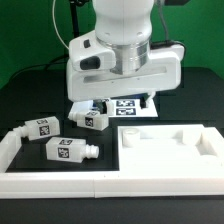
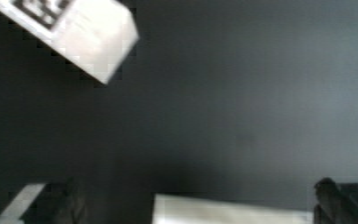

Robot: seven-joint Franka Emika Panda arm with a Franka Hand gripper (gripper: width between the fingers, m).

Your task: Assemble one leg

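Four legs lie on the dark table in the exterior view: one at the exterior view's left, one in the middle, one partly hidden behind that, one nearer the front. Each is a small white block with a square tag. The arm's white hand hangs over the table behind them, and its dark fingers show below it. In the wrist view my gripper is open, its dark fingers wide apart. A blurred white edge lies between them, and I cannot tell what it is. Nothing is held.
The large white tray-like piece lies at the exterior view's right. A white rail runs along the left and front. The marker board lies under the hand. A white tagged piece shows in the wrist view.
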